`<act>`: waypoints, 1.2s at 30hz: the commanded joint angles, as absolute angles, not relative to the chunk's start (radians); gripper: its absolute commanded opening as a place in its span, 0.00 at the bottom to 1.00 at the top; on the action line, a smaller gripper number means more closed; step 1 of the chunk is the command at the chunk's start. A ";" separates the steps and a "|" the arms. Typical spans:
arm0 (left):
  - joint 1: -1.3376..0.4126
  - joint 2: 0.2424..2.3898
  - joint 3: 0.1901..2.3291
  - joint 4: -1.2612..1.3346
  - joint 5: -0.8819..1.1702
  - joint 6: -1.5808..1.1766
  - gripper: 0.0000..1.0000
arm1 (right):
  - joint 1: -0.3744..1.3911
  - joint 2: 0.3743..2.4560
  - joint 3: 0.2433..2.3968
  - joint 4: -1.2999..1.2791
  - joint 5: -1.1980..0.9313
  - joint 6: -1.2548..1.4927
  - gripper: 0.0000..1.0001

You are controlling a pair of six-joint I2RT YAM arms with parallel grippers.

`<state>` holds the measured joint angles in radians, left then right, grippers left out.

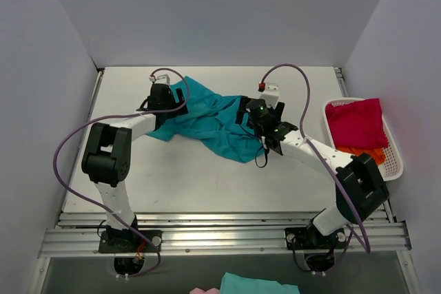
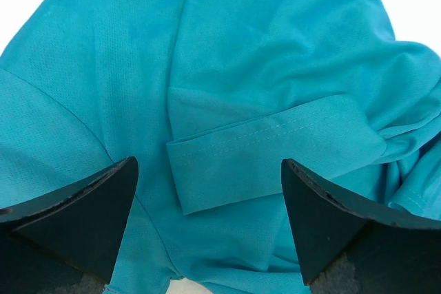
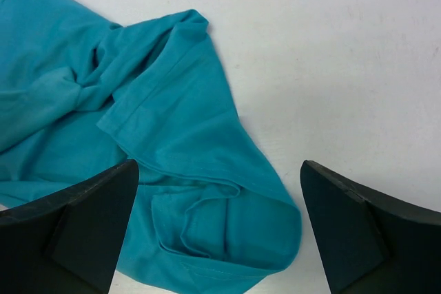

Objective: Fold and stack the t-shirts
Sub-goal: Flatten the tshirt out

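A teal-blue t-shirt (image 1: 210, 120) lies crumpled and twisted in the middle of the table. My left gripper (image 1: 167, 96) hovers over its left end, open, with a folded sleeve hem (image 2: 269, 153) below its spread jaws. My right gripper (image 1: 249, 110) is open over the shirt's right end, where a bunched hem corner (image 3: 220, 232) lies between its fingers. Neither gripper holds cloth. A crimson-pink t-shirt (image 1: 356, 122) lies on an orange one (image 1: 365, 153) in the basket at the right.
The white slatted basket (image 1: 395, 161) stands at the table's right edge. Grey walls close in the back and sides. Metal rails (image 1: 220, 228) run along the near edge by the arm bases. More teal cloth (image 1: 258, 284) shows below the table's front.
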<state>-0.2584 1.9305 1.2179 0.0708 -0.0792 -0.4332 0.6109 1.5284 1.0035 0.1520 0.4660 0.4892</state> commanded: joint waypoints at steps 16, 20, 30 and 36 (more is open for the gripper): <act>-0.386 1.577 0.850 0.581 -0.252 -0.284 0.94 | 0.681 1.332 0.815 0.357 0.745 0.511 0.99; -0.342 1.639 0.808 0.736 -0.131 -0.339 0.94 | 0.643 1.354 0.793 0.358 0.644 0.594 1.00; -0.353 1.739 0.982 0.328 -0.272 -0.383 0.98 | 0.666 1.471 0.881 0.270 0.680 0.523 1.00; -0.351 1.828 1.025 0.337 -0.221 -0.403 0.99 | 0.666 1.471 0.885 0.252 0.692 0.528 1.00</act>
<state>-0.3523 1.7920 0.9791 0.3321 -0.2470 -0.3843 0.6636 1.4799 0.8478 0.2756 0.6411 0.5232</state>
